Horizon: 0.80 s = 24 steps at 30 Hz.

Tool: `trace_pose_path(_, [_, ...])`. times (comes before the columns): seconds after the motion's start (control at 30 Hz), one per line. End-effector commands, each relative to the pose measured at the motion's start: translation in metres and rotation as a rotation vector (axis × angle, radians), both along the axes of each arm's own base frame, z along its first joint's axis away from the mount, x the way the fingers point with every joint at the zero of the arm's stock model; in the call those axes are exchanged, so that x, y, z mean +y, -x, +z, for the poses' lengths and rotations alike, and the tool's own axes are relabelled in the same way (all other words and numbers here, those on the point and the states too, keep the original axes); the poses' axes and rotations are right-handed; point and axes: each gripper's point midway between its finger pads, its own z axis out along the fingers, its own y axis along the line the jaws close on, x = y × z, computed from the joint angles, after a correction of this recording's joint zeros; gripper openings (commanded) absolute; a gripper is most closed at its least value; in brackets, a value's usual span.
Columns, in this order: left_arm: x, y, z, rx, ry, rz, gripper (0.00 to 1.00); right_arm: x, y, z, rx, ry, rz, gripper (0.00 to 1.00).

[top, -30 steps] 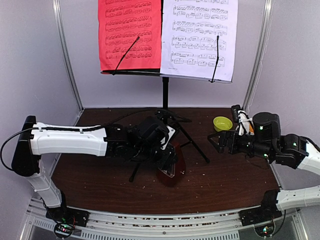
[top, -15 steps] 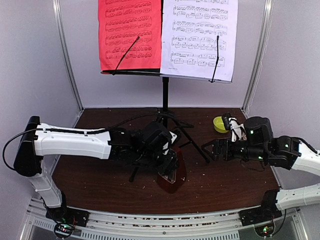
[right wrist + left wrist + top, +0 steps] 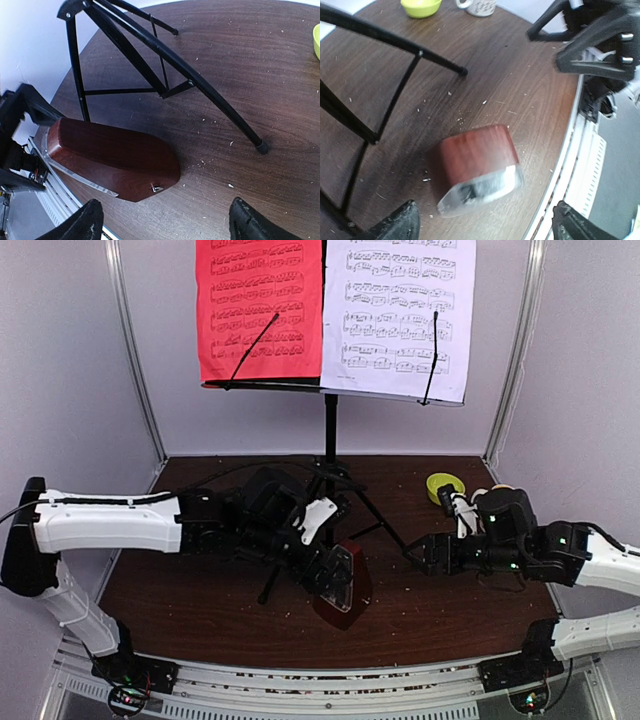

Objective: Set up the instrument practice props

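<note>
While the metronome (image 3: 345, 592) stands by the middle of the tabletop's front edge, the left gripper (image 3: 328, 576) hangs spread just above it, jaws either side. The right gripper (image 3: 416, 552), likewise spread, lies farther off; left is nearer.

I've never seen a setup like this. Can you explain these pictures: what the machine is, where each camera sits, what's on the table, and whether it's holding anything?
This is a robot with two arms bolted at the table's near edge. The wide picture comes from a fixed camera above and behind them; the other two come from a camera on each wrist, looking past that arm's fingers. On the brown table stands a black music stand carrying a red sheet and a white sheet. By its legs sits a small red-brown metronome. Farther back are a green bowl and a mug. The left fingers and the right fingers are both spread open, aimed at the metronome, holding nothing.
</note>
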Motion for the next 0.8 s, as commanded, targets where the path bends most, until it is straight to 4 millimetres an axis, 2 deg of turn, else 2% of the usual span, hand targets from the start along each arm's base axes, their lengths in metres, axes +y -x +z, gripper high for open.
trace_pose_path(0.0, [0.008, 0.013, 0.018, -0.077, 0.066, -0.197, 0.92, 0.007, 0.003, -0.011, 0.058, -0.027, 0.003, 0.82])
trace_pose_path(0.17, [0.023, 0.005, -0.007, -0.125, 0.041, -0.265, 0.87, 0.019, 0.008, -0.027, 0.107, -0.04, 0.032, 0.63])
trace_pose_path(0.37, [0.012, -0.007, -0.024, -0.224, 0.017, -0.32, 0.83, 0.03, 0.012, -0.041, 0.147, -0.02, 0.071, 0.43])
trace_pose_path(0.47, [0.002, -0.012, -0.035, -0.234, 0.018, -0.331, 0.83, 0.031, 0.013, -0.043, 0.156, -0.012, 0.079, 0.36])
trace_pose_path(0.57, [-0.007, -0.006, -0.045, -0.201, 0.027, -0.364, 0.79, 0.026, 0.015, -0.044, 0.16, -0.001, 0.075, 0.34])
trace_pose_path(0.77, [-0.007, 0.025, -0.063, -0.15, 0.041, -0.381, 0.72, 0.014, 0.018, -0.038, 0.149, 0.009, 0.049, 0.24])
